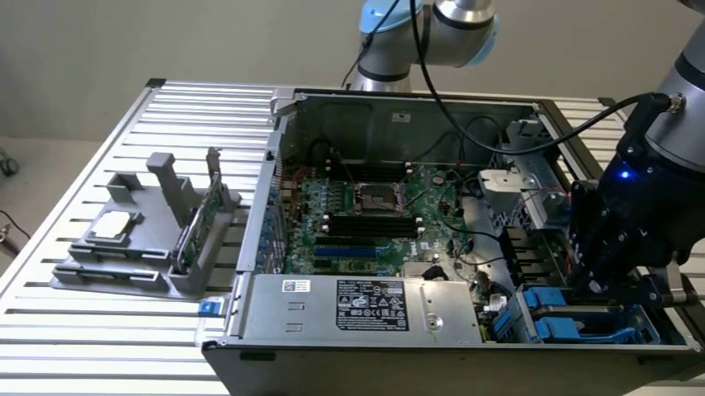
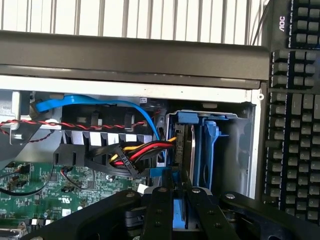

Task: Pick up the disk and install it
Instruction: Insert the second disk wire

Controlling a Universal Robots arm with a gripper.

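Black two-finger gripper (image 2: 176, 212), closed edgewise on the blue-framed silver-grey disk (image 2: 187, 150), holds it upright in the blue drive bay (image 1: 579, 318) at the open grey computer case's (image 1: 385, 103) front corner.

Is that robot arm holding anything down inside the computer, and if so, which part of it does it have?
Yes, it seems so: the black fingers look closed on the blue plastic edge of the disk standing in the drive bay. The disk's silver body is mostly hidden.

Probably a lab: open computer case (image 1: 441, 206) on slatted workbench (image 1: 99, 330).
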